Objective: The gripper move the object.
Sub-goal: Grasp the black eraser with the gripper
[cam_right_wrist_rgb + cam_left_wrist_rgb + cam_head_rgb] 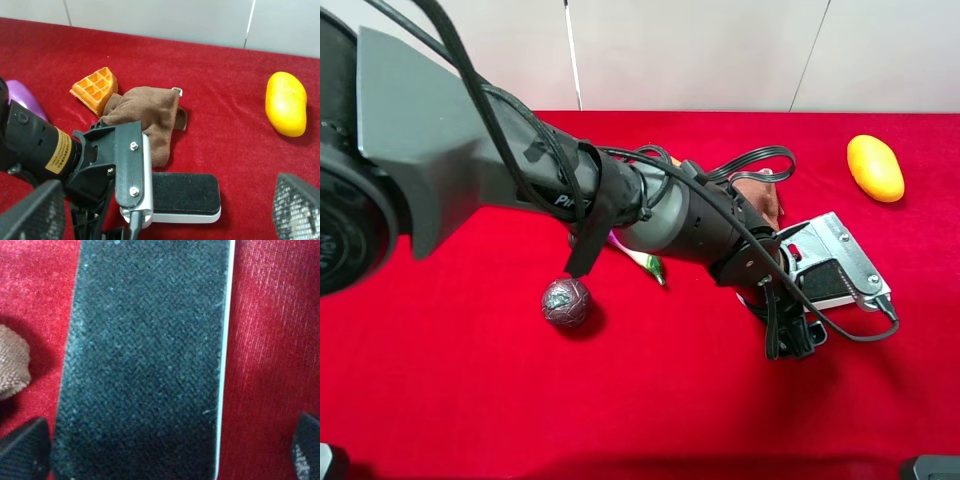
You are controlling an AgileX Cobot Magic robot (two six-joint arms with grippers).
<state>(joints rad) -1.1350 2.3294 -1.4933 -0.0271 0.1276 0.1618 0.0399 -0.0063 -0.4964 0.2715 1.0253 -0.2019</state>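
Over eraser [145, 360], left end effector [165, 452] spread wide, one finger [25, 450] each side of block, not clamping it. Eraser flat on red bench [440, 400], felt up, just beside brown cloth [145, 117]. Waffle [95, 90] touching cloth. Right end effector [162, 210] also wide, holding nothing. Mango [286, 104] well apart.

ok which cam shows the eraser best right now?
Right wrist: the eraser shows its black felt top, white base and rounded end. Left wrist gives a felt close-up that fills about half the frame. Exterior high has the left arm covering nearly all of it.
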